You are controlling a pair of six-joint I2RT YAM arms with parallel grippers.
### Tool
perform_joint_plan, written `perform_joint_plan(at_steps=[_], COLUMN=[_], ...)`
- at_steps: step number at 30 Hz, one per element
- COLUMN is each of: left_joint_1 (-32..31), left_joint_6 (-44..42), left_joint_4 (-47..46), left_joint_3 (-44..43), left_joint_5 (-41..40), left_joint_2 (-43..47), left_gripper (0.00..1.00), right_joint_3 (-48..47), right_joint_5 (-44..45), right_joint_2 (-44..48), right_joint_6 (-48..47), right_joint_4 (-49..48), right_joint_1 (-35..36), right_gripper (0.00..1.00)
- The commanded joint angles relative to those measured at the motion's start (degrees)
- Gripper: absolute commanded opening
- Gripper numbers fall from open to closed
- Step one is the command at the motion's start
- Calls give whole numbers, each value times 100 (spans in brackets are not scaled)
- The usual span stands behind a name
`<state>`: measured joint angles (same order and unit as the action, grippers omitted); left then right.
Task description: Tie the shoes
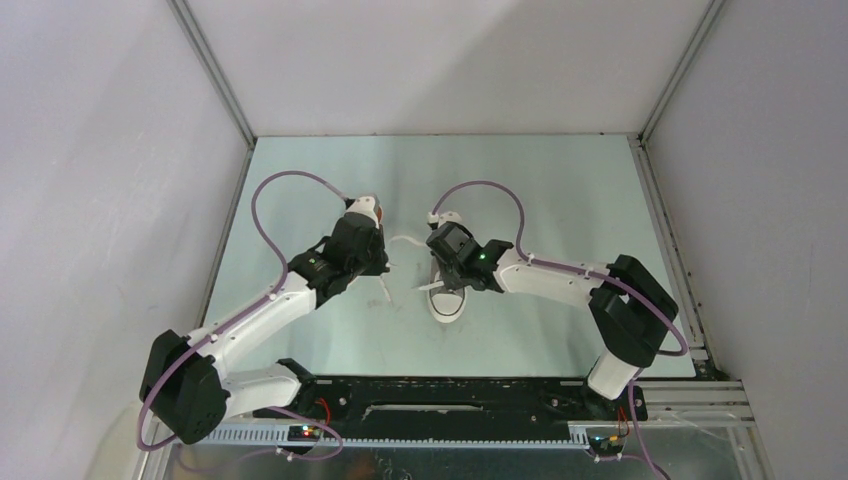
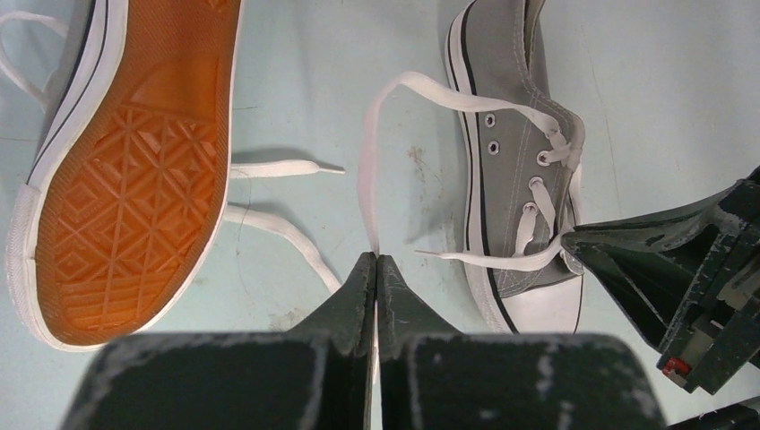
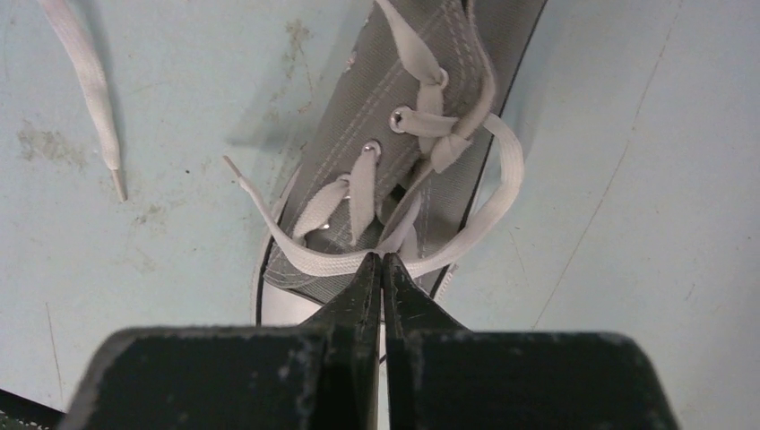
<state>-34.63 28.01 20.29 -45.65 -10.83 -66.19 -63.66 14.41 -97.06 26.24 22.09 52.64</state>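
One grey shoe (image 2: pixel 511 134) stands upright at the table's middle, white toe cap (image 1: pixel 447 305) toward the arm bases. The other shoe (image 2: pixel 134 179) lies on its side to the left, orange sole showing, half hidden under my left arm in the top view (image 1: pixel 366 208). My left gripper (image 2: pixel 376 260) is shut on a white lace (image 2: pixel 367 170) that arcs up and over to the upright shoe's eyelets. My right gripper (image 3: pixel 383 260) is shut on that shoe's other lace (image 3: pixel 502 179) just above the toe, its loose tip (image 3: pixel 235 170) sticking out leftward.
The lying shoe's two loose lace ends (image 2: pixel 282 167) trail on the pale green table (image 1: pixel 560 200) between the shoes. Grey walls and metal frame rails (image 1: pixel 215 70) close in the table. My right gripper's black body (image 2: pixel 681 269) sits close beside the upright shoe.
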Motion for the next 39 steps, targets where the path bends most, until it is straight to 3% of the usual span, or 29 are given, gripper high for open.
perform_joint_plan(at_steps=[1,9,15,21,26,34,39], left_joint_1=[27,27,211,1048,1409,1355,978], left_joint_6=[-20,90,567,903,1094,664,511], left_joint_4=[10,127,732,628,606,378,310], left_joint_3=[-145,-150,-36,555,908,717,531], left_joint_5=[71,-40,-863,-372,-240,576,759], left_joint_2=[159,166,397,902,1133,1234,1513], left_gripper=[0,0,0,0,0,0,0], right_joint_3=[-234,40,604,1251,1341,1328,1176], right_joint_5=[164,300,576,123,-187,-1282,-1671], right_joint_2=[426,1145,1794,2534,2716,2806,2684], right_joint_6=[50,-64,442,742,642,207,142], right_joint_4=[262,630,901,599,468,28,22], right_joint_1=[-96,-757,-1751,-2761,-3105,-3161,-3207], right_gripper=[0,0,0,0,0,0,0])
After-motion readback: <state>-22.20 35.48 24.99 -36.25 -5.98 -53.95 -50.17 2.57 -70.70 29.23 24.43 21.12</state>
